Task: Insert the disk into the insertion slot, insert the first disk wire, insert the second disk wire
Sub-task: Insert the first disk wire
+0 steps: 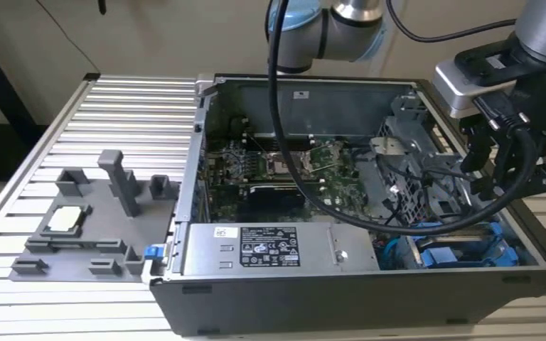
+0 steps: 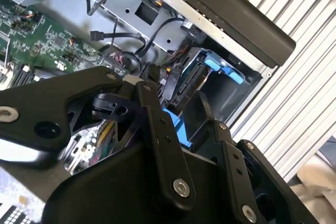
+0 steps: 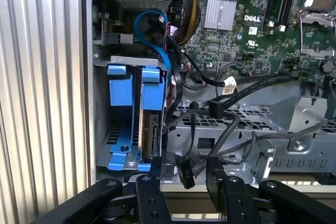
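As the disk [image 3: 150, 129] already stood on edge inside the insertion slot [image 3: 119, 127], the first wire seemed the step in hand. The gripper [image 3: 186, 162] hung with jaws released, a black wire plug [image 3: 185, 176] between them untouched. A grasp, I judged, needed it centred.

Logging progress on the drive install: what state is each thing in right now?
disk, standing on edge, seated in the insertion slot.
black wire connector, loose, not plugged in.
gripper, open, near the slot.
computer case, side open.
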Available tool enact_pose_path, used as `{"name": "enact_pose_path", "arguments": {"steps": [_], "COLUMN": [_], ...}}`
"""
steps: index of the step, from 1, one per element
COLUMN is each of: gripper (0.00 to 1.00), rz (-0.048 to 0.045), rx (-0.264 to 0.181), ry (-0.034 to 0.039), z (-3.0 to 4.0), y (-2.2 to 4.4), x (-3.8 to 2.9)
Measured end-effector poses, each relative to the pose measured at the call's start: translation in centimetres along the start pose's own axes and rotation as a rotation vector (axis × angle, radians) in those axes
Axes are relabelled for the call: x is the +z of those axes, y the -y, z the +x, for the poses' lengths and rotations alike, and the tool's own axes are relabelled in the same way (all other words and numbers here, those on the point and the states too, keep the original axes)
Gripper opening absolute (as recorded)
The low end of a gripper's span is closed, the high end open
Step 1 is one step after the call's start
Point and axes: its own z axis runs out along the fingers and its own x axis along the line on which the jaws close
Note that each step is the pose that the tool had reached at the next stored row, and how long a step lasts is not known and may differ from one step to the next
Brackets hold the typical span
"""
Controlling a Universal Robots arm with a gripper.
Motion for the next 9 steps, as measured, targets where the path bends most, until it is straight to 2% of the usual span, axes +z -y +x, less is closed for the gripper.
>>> {"name": "enact_pose_path", "arguments": {"steps": [7, 9], "gripper": [0.45, 0.32], "rz": [0.0002, 0.0002], "rx": [0.000, 0.000], "ry": [0.0002, 0.0002], "z": [0.00, 0.00], "y": [0.00, 0.00], "x": [0.01, 0.01]}}
